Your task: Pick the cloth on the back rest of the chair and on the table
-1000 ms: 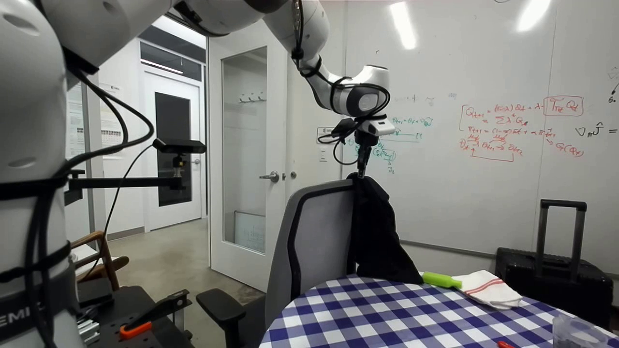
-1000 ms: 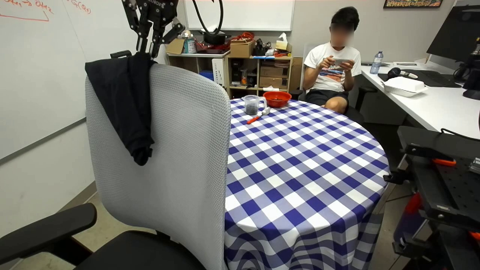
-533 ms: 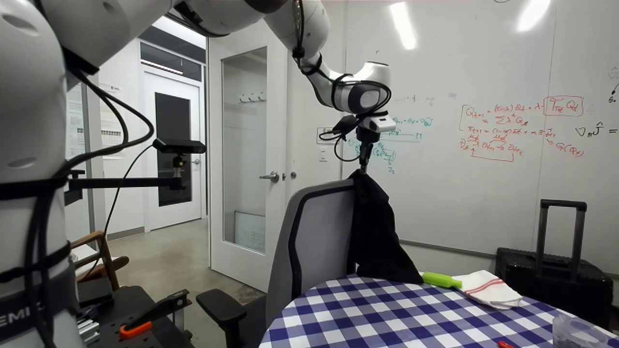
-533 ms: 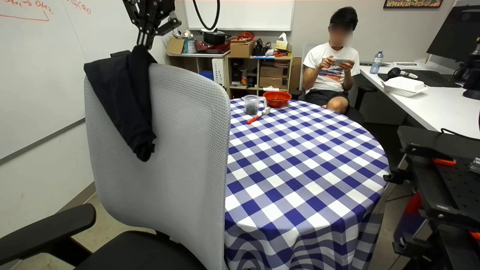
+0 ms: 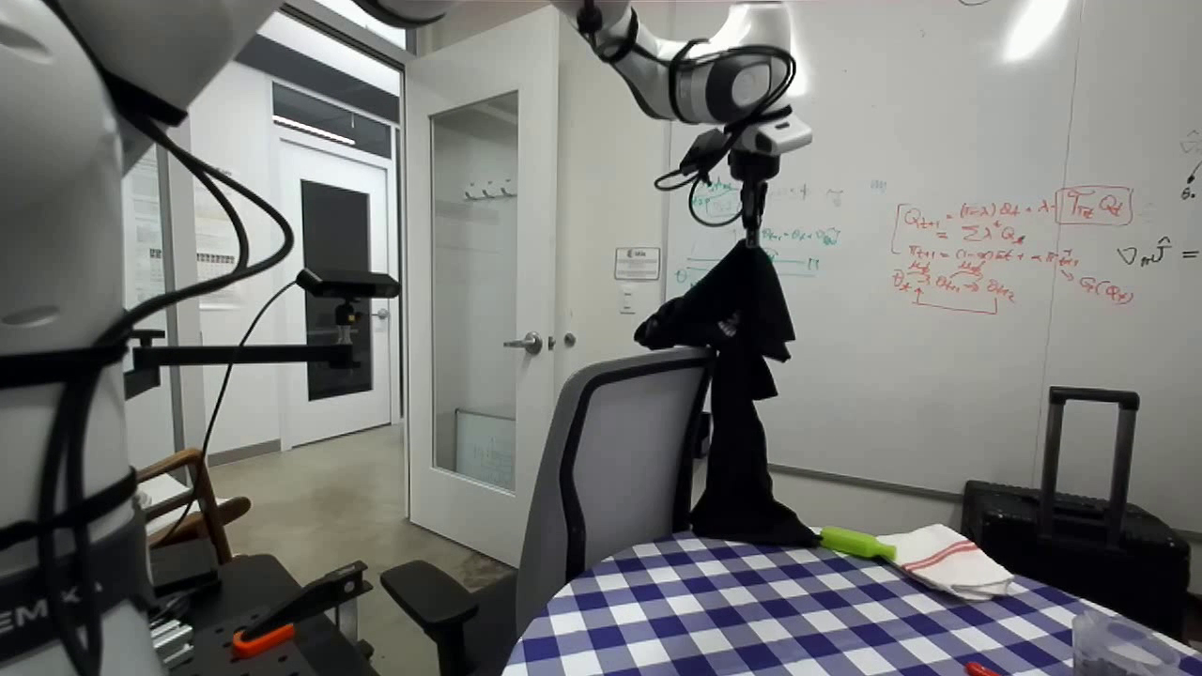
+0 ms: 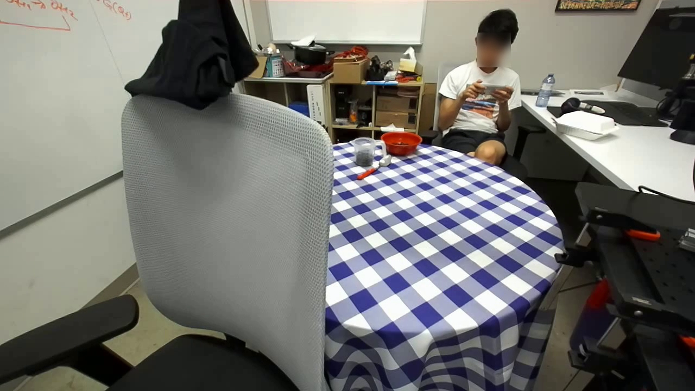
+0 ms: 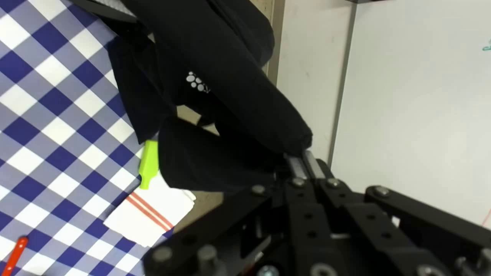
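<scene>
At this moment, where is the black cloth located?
In an exterior view, just right of the middle, the black cloth hangs from the gripper, mostly right of the grey chair; its lower end rests on the table, beside the green object.

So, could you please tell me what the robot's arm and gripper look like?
The arm is smooth, rounded and mostly white, with a light grey round cap. Black cables run along it, tied by black straps; pale, partly hidden lettering shows low down. The gripper is black and angular, with silvery bolts and pale, flat fingertips.
</scene>
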Controlling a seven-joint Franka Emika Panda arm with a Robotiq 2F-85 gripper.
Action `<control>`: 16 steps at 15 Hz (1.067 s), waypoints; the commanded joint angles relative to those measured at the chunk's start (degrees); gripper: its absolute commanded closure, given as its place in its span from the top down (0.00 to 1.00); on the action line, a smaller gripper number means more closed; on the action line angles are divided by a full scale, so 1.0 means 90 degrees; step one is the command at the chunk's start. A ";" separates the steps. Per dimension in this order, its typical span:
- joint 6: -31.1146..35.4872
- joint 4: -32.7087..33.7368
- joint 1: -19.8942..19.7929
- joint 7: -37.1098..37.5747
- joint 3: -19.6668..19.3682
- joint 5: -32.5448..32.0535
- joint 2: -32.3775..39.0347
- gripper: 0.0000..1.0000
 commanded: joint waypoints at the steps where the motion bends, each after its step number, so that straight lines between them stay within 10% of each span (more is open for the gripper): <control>1: -0.0410 0.0000 -0.0146 0.0259 -0.0152 -0.0240 -0.0639 0.01; 16: -0.0601 -0.1537 -0.0536 0.1379 -0.1359 -0.0608 -0.3506 0.01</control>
